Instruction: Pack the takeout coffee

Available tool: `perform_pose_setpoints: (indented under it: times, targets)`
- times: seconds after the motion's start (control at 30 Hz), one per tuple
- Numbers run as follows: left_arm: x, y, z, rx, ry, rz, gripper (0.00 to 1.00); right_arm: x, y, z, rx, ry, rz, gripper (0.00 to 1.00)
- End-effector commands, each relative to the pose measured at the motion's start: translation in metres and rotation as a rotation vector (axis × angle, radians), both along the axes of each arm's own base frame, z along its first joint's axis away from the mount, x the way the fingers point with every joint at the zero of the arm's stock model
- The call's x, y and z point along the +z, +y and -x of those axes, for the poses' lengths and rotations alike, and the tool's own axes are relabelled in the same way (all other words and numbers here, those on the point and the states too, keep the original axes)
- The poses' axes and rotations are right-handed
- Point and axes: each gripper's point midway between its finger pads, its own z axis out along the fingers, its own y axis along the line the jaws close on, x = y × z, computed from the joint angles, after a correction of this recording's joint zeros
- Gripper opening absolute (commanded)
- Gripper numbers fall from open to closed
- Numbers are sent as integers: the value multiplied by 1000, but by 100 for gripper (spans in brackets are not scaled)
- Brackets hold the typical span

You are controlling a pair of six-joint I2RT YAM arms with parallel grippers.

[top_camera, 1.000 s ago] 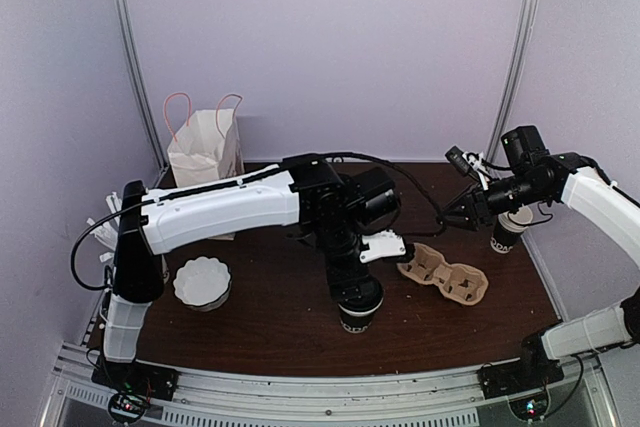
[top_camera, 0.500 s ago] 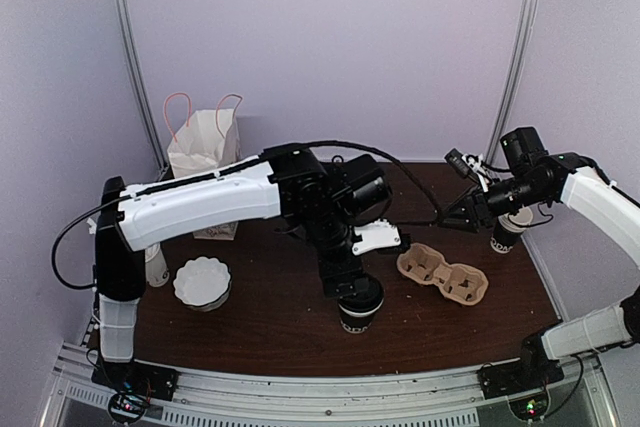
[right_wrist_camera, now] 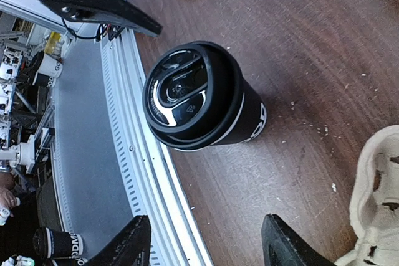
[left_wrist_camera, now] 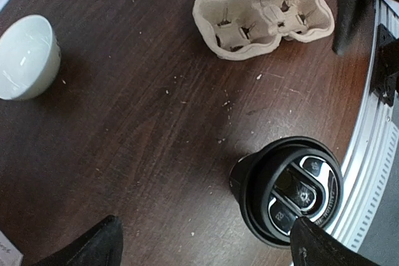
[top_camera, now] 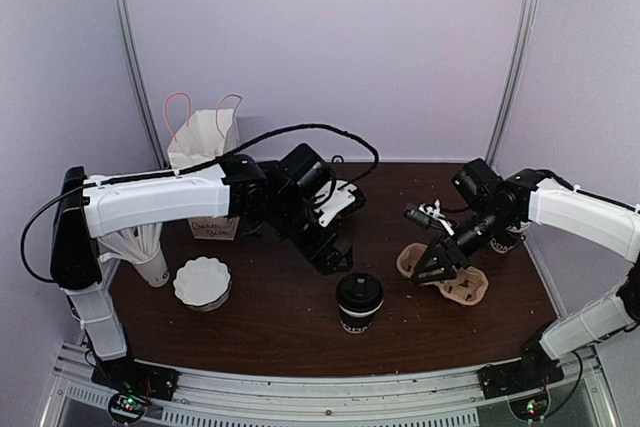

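The takeout coffee, a small black cup with white lettering and a black lid, stands upright alone near the table's front middle. My left gripper hangs open just behind and left of it, nothing between its fingers. In the left wrist view the coffee sits by the right fingertip, outside the left gripper. My right gripper is open above the brown pulp carrier, pointing toward the coffee. The right gripper holds nothing. A white paper bag stands at the back left.
A white fluted bowl sits front left, with a white cup of white sticks beside it. A lidless black cup stands far right, mostly behind the right arm. The table's metal front rail runs close to the coffee.
My left gripper opened, let go of the coffee and drew back up and left. The right arm swung from beside the lidless cup down over the carrier.
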Motion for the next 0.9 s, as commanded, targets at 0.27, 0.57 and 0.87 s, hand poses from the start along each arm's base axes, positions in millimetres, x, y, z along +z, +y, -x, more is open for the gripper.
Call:
perform_pose_setpoints:
  times: [0.27, 0.57, 0.87]
  targets:
    - [-16, -31, -1, 71, 184, 262, 92, -38, 37, 13, 69, 225, 36, 66]
    - [-31, -33, 5, 55, 229, 241, 87, -40, 53, 11, 89, 299, 10, 63]
    - [-48, -29, 10, 56, 270, 206, 79, -38, 61, 12, 117, 326, -12, 60]
